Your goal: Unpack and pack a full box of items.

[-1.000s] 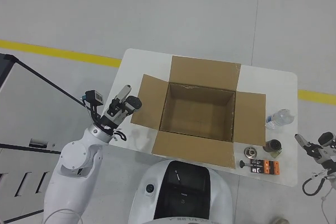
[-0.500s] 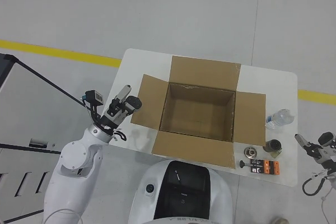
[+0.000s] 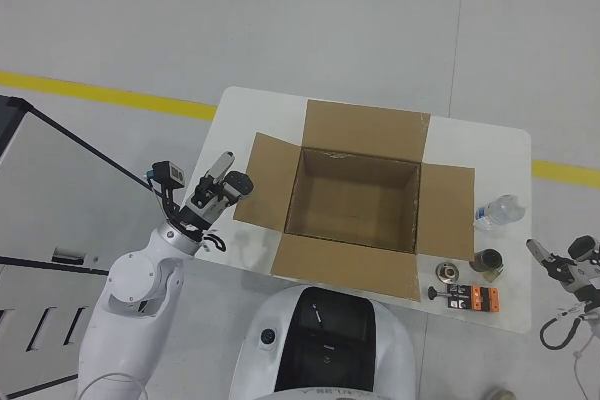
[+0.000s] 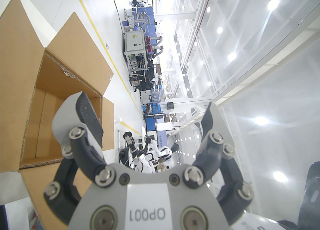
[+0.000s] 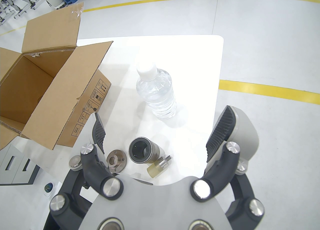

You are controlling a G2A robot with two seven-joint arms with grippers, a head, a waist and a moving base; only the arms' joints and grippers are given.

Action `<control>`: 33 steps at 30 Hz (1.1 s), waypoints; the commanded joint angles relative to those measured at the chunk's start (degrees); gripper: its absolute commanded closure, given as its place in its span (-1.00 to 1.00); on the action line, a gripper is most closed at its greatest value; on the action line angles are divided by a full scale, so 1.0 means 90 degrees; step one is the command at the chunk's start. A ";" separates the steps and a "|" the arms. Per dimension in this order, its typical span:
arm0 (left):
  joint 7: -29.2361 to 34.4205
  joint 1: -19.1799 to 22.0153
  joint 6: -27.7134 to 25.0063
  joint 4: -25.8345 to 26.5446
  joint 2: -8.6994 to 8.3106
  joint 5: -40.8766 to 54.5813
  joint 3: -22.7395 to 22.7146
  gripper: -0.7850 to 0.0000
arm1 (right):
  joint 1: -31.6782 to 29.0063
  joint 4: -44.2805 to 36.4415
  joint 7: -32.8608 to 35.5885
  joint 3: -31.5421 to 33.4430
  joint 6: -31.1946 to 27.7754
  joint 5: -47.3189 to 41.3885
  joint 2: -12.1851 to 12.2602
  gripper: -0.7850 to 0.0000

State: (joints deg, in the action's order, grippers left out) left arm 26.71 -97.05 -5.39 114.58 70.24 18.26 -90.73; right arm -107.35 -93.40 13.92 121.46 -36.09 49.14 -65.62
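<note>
Finds left gripper point(image 4: 146, 106) wide apart, empty, beside box point(image 4: 62, 71); right gripper point(image 5: 162, 116) wide apart, empty, near bottle point(image 5: 156, 93). Box floor partly hidden by walls.

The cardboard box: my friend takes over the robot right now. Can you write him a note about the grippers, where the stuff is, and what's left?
Left gripper: open, holding nothing, beside the cardboard box on its left.
Right gripper: open, holding nothing, off the table's right edge by the small items.
Things: water bottle, metal cylinder, round flange, small fitting and orange-black part, all on the table right of the box.
Done: flaps open, box looks empty from the top view.
Left: probably putting the items back in.
</note>
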 commanded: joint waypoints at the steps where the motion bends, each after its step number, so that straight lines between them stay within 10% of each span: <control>1: 0.0000 0.0000 0.0000 0.0000 0.0000 0.0000 0.0000 -1.00 | 0.0000 0.0000 -0.0001 -0.0001 0.0000 0.0001 0.0000 -1.00; 6: 0.0000 0.0000 0.0000 0.0000 0.0000 0.0000 0.0000 -1.00 | 0.0000 0.0000 -0.0001 -0.0001 0.0000 0.0001 0.0000 -1.00; 7: 0.0000 0.0000 0.0000 0.0000 0.0000 0.0000 0.0000 1.00 | 0.0000 0.0000 -0.0001 -0.0001 0.0000 0.0001 0.0000 -0.09; 8: 0.0000 0.0000 0.0000 0.0000 0.0000 0.0000 0.0000 1.00 | -0.0003 0.0010 0.0015 -0.0032 -0.0019 -0.0023 -0.0002 1.00; 22: 0.0000 0.0000 0.0000 0.0000 0.0000 0.0000 0.0000 1.00 | -0.0014 0.0293 0.0599 -0.0409 -0.0296 -0.0421 -0.0002 1.00; 23: 0.0000 0.0000 0.0000 0.0000 0.0000 0.0000 0.0000 -1.00 | 0.0016 0.0212 0.0462 -0.0413 -0.0407 -0.0449 -0.0002 -1.00; 33: 0.0000 0.0000 0.0000 0.0000 0.0000 0.0000 0.0000 -1.00 | 0.0005 0.0169 -0.0249 -0.0317 -0.0396 -0.0001 -0.0013 -1.00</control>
State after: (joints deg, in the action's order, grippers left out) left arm 26.71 -97.05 -5.39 114.58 70.24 18.26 -90.73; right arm -107.31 -91.88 11.76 118.61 -39.64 49.10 -65.74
